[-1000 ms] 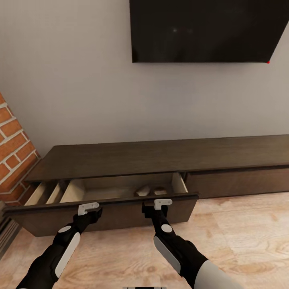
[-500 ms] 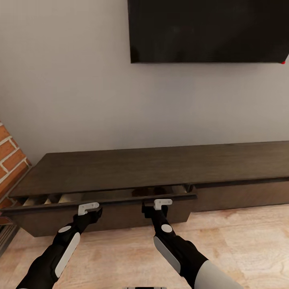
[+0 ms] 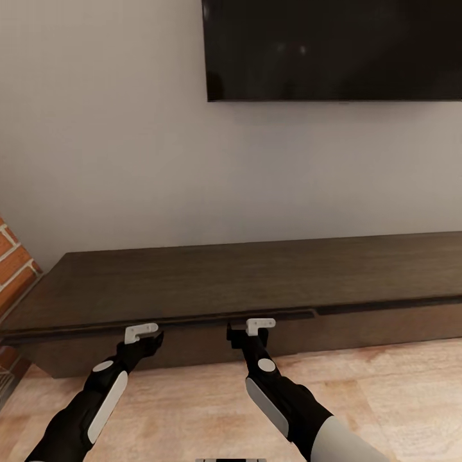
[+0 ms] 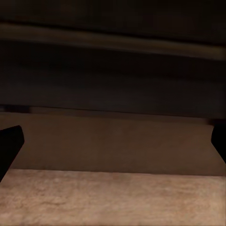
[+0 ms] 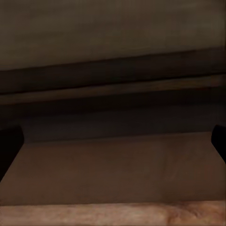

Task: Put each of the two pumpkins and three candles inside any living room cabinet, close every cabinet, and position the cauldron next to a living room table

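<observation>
The long dark brown cabinet [image 3: 256, 276] runs along the wall. Its left pull-out front [image 3: 192, 343] sits almost flush, with only a thin lip standing out under the top. My left gripper [image 3: 151, 335] and right gripper [image 3: 247, 328] are both right at that front, side by side. In the wrist views the front [image 4: 113, 146] [image 5: 113, 169] is very close, and each gripper's dark fingers [image 4: 9, 146] [image 5: 9, 146] stand wide apart and open, holding nothing. Pumpkins and candles are hidden; the cauldron and table are out of view.
A black television [image 3: 333, 48] hangs on the grey wall above the cabinet. The brick fireplace [image 3: 13, 269] edges in at the far left. Pale wooden floor [image 3: 385, 398] stretches in front of the cabinet and to my right.
The pull-out front slid from wide open to nearly flush, hiding the pale inside and the candles there. The view moved toward the cabinet while both grippers stayed at the front.
</observation>
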`<state>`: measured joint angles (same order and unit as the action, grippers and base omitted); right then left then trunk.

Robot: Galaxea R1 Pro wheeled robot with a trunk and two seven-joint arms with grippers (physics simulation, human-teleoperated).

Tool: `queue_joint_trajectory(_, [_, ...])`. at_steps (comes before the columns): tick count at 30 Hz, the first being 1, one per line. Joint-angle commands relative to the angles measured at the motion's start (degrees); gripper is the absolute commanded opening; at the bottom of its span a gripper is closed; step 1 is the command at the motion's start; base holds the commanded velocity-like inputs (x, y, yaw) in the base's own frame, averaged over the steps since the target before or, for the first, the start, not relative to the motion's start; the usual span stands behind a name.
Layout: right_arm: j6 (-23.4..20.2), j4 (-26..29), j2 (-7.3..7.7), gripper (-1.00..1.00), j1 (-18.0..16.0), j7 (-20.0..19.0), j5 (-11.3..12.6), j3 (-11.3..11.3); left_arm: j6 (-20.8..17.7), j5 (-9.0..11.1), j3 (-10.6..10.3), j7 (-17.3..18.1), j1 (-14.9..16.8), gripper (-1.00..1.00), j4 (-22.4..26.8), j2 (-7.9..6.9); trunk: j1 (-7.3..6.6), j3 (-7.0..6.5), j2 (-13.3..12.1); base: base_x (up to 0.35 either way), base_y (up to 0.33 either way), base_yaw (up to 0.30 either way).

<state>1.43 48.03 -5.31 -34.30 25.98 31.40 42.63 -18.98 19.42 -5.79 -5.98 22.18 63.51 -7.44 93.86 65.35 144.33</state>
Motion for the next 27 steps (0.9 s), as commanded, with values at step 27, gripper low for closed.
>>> queue_joint_trajectory(27, [-0.15,0.05,0.03,1.00,-0.07,0.39,0.50,0.26,-0.42,0.74,-0.32,-0.30,0.05,1.00,0.93,-0.12,-0.02,0.04,0.03,-0.315,0.000,0.000])
